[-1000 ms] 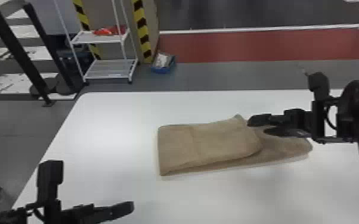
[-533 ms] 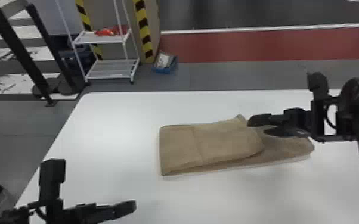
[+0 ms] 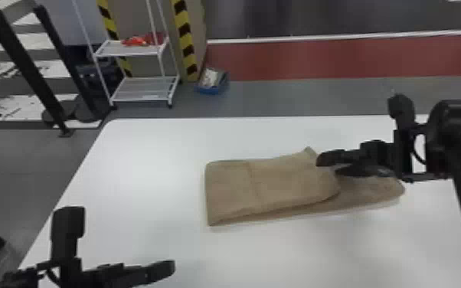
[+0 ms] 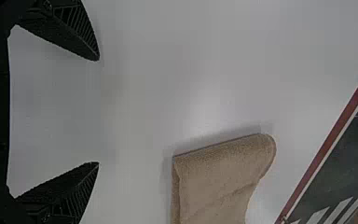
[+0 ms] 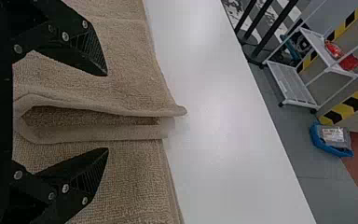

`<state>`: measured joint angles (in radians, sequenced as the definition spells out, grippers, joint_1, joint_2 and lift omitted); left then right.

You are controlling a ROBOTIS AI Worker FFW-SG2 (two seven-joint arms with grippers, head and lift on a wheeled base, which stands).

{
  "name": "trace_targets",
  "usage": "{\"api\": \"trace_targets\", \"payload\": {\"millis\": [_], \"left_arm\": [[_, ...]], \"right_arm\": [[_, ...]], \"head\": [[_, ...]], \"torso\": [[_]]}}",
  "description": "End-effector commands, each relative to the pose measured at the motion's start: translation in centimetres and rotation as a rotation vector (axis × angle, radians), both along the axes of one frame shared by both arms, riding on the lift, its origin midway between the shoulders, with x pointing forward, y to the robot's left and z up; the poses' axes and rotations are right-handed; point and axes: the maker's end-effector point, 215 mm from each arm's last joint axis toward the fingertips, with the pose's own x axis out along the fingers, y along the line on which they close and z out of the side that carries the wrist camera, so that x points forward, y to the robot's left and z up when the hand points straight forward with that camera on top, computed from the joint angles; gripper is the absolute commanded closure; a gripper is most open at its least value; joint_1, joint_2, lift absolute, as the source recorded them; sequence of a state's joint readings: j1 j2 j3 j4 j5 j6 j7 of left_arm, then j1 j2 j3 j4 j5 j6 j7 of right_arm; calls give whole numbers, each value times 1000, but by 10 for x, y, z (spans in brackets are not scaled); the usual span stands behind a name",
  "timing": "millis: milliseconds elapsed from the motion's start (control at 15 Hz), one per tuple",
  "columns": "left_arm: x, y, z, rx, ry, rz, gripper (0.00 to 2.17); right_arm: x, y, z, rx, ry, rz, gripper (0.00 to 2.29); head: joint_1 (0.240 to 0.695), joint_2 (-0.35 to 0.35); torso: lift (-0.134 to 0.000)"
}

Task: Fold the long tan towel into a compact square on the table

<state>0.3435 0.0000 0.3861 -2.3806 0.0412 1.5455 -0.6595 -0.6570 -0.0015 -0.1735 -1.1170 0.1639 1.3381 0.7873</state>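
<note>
The tan towel [image 3: 279, 184] lies on the white table, its left part folded over so the layered edge ends near the middle of its right half. My right gripper [image 3: 327, 166] is over that folded edge at the towel's right part. In the right wrist view, the right gripper [image 5: 107, 112] stands open, with the towel's folded edge [image 5: 98, 133] between its parted fingers. My left gripper [image 3: 164, 268] is over the table, front left of the towel. The left wrist view shows the left gripper [image 4: 98, 112] open, with the towel [image 4: 219, 182] farther off.
The white table [image 3: 134, 172] extends left of and in front of the towel. Beyond it on the floor stand a white rack [image 3: 145, 88] holding a red item, black posts, striped columns and a blue bin [image 3: 212, 82].
</note>
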Motion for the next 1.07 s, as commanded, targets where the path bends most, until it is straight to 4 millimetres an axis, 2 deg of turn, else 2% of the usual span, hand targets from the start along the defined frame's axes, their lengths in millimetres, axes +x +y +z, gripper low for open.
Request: {"api": "trace_targets", "payload": {"millis": [0,333,400,533,867,1000], "left_arm": [[0,1,0,-1,-1,4,87],[0,0,-3,-3,3,3,87],[0,0,-3,-4,4,3,87],[-1,2,-4,-3,6,8,87],[1,3,-4,-2,1,9,90],[4,3,-4,-5,0,11,90]], "right_arm": [[-7,3,-4,-31,30,17,421],[-10,0,-10,-66,50,24,937],[-11,1,-11,-63,51,25,947],[-9,1,-9,-58,43,23,1116],[-3,1,1,-26,27,8,1116],[-5,6,16,29,33,-2,1116]], "head": [[695,131],[695,135],[695,134],[695,134],[695,137],[695,137]], "torso": [[-125],[-125],[-125],[-125],[-125],[-125]]}}
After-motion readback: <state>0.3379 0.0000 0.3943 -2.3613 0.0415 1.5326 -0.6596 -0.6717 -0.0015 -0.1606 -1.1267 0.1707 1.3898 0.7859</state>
